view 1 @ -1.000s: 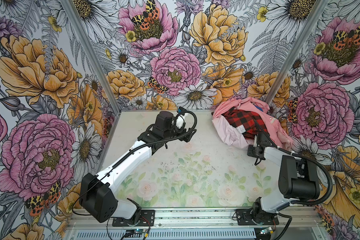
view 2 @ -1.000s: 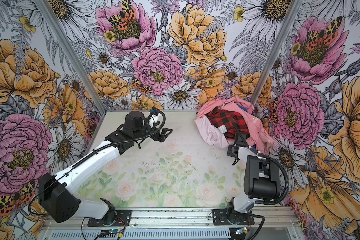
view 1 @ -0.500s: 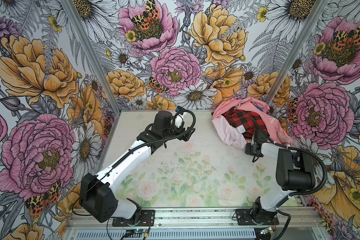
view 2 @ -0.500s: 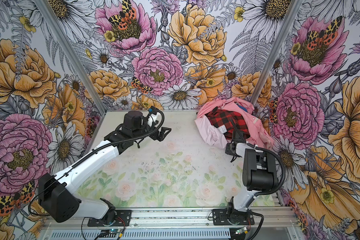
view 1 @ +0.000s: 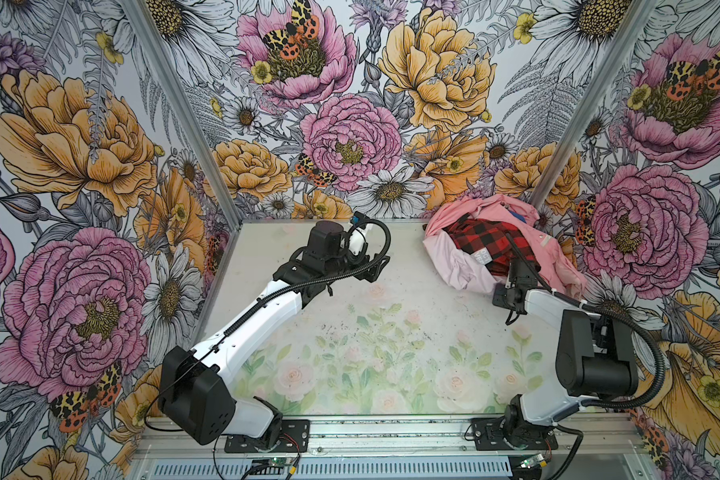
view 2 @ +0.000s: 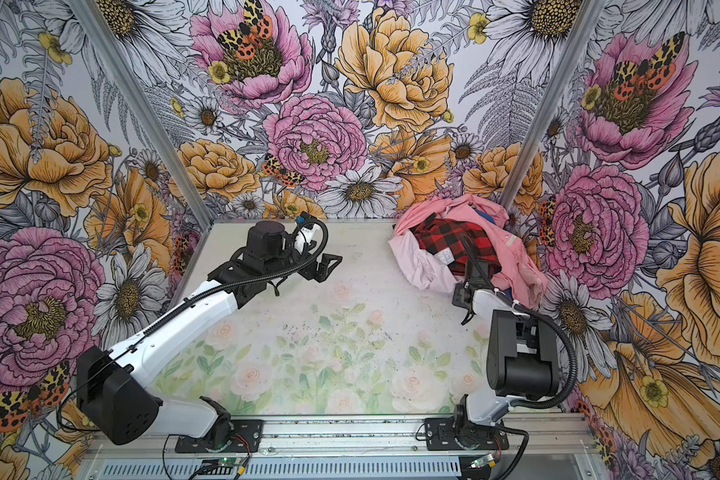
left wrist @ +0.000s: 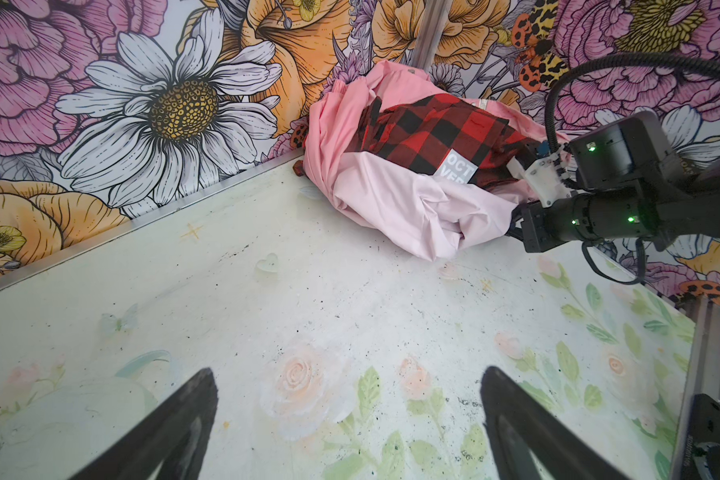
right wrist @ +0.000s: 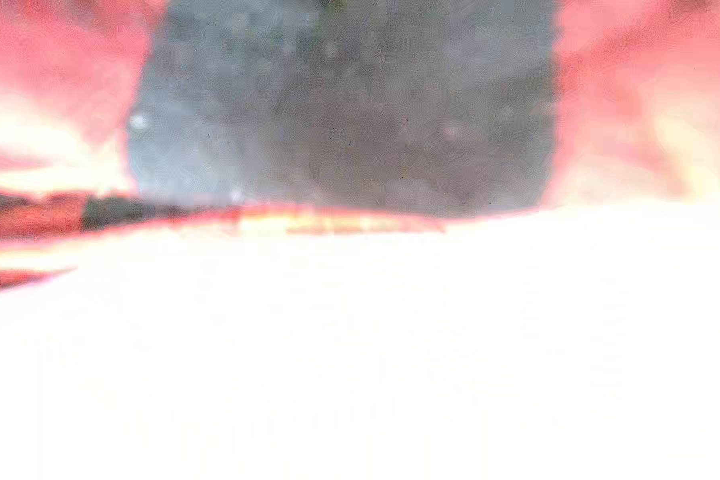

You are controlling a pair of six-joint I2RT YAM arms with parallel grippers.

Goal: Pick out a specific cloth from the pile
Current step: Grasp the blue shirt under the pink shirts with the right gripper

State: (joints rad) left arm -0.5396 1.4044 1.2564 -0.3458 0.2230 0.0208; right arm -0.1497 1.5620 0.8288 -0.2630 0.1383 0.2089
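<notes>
Garments [view 1: 553, 249] in pale and salmon pink and a red-and-black plaid cloth [view 1: 481, 241] bury most of the blue cloth [view 1: 515, 215]. Only a small sliver shows at the far top of the pile [view 1: 462, 266], beyond the right hand [view 1: 518, 266], so its long axis and heading cannot be told. The right hand is pushed into the pile's near edge, fingers pressed together and hidden in fabric; what they pinch cannot be told. The left hand [left wrist: 348, 374] hangs spread over the tabletop [left wrist: 308, 291], well apart.

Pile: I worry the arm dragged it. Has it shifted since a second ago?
No. The pile sits at the same spot below the corner post.
</notes>
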